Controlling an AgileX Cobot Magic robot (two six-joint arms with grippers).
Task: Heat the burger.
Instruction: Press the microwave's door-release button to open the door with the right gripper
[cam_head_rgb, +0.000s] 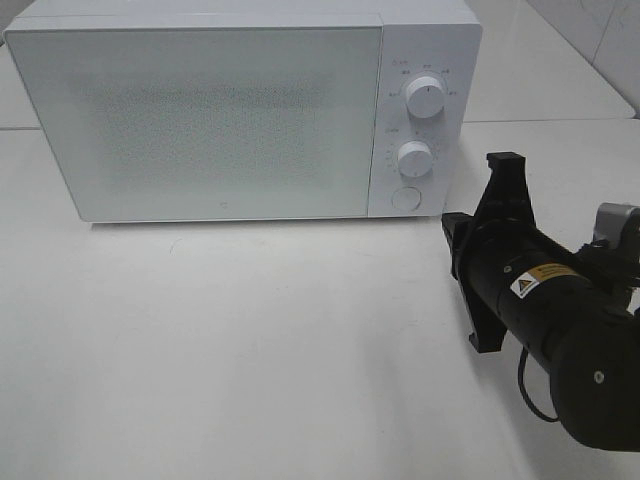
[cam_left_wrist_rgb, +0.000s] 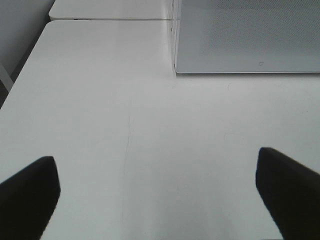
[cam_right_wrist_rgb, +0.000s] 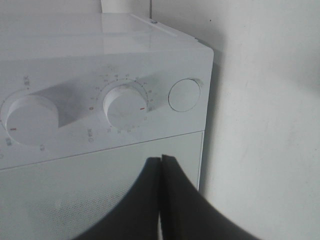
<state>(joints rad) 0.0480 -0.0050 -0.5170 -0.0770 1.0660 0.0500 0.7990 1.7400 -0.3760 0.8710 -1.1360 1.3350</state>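
The burger is out of view in every frame. The white microwave (cam_head_rgb: 200, 120) stands at the back of the table with its door closed. My right gripper (cam_head_rgb: 447, 222) is shut with nothing in it, just in front of the lower right corner of the control panel. In the right wrist view its closed fingertips (cam_right_wrist_rgb: 161, 159) point at the microwave (cam_right_wrist_rgb: 150, 55), below the timer knob (cam_right_wrist_rgb: 125, 104) and the round door button (cam_right_wrist_rgb: 184, 94). My left gripper (cam_left_wrist_rgb: 160, 200) is open above bare table, with the microwave's corner (cam_left_wrist_rgb: 245, 35) ahead of it.
The control panel carries an upper knob (cam_head_rgb: 427, 98), a lower knob (cam_head_rgb: 413, 157) and a round button (cam_head_rgb: 405, 198). The white table (cam_head_rgb: 250, 340) stretches in front of the microwave. A second white tabletop (cam_left_wrist_rgb: 110, 9) adjoins behind.
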